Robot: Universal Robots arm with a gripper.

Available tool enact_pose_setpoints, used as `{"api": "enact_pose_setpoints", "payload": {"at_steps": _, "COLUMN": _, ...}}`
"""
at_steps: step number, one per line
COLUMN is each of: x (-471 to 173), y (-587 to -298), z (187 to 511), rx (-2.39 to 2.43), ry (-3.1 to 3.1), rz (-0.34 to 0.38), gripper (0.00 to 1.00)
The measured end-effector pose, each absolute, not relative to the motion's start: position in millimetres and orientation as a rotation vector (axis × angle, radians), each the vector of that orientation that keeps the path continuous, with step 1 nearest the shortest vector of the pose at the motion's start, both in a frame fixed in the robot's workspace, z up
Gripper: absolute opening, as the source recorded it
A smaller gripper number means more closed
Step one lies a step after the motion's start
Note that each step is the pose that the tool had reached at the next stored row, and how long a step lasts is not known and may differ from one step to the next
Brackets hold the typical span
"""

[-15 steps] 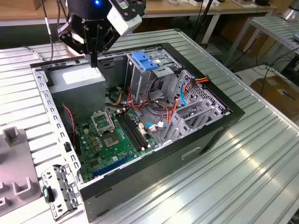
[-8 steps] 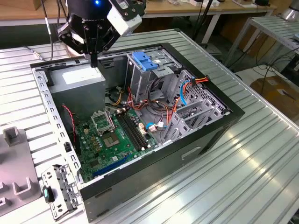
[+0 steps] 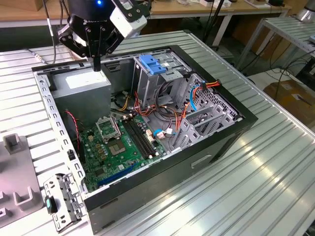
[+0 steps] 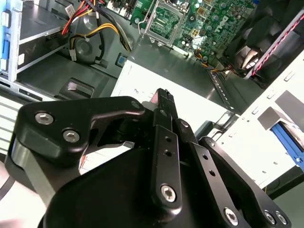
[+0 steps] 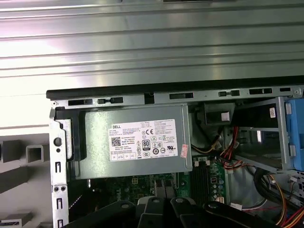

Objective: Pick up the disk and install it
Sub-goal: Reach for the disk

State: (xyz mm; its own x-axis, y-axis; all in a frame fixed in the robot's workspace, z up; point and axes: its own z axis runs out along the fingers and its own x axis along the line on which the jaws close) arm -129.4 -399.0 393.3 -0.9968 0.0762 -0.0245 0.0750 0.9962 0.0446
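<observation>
Exterior view
Computer case: black, side panel off, lying open on a ribbed metal table.
Gripper: points down over the power supply, at the end of the case on the exterior view's left; its tips are just above the grey box, and I cannot tell whether they touch it.
Jaws: pressed together into one narrow tip, with nothing between them as far as this angle shows.
Drive cage: grey metal, upright in the middle of the case, with a blue latch on top.
Motherboard: green, on the case floor beside the power supply.

Second wrist view
Gripper: black linkages spread to both sides and the two fingers meet over the white sticker of the power supply.
Cables: red, yellow and black, running past the power supply's end.

First wrist view
Power supply: lies along the case wall (sticker facing up), with the blue latch off to one side.
Disk: I cannot tell where it lies; the closed jaws hold nothing.
</observation>
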Motion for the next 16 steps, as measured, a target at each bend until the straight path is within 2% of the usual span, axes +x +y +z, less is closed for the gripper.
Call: {"api": "enact_pose_setpoints", "payload": {"at_steps": 16, "x": -145, "y": -399, "z": 393, "rx": 0.118, "ry": 3.112, "rz": 0.068, "gripper": 0.11}}
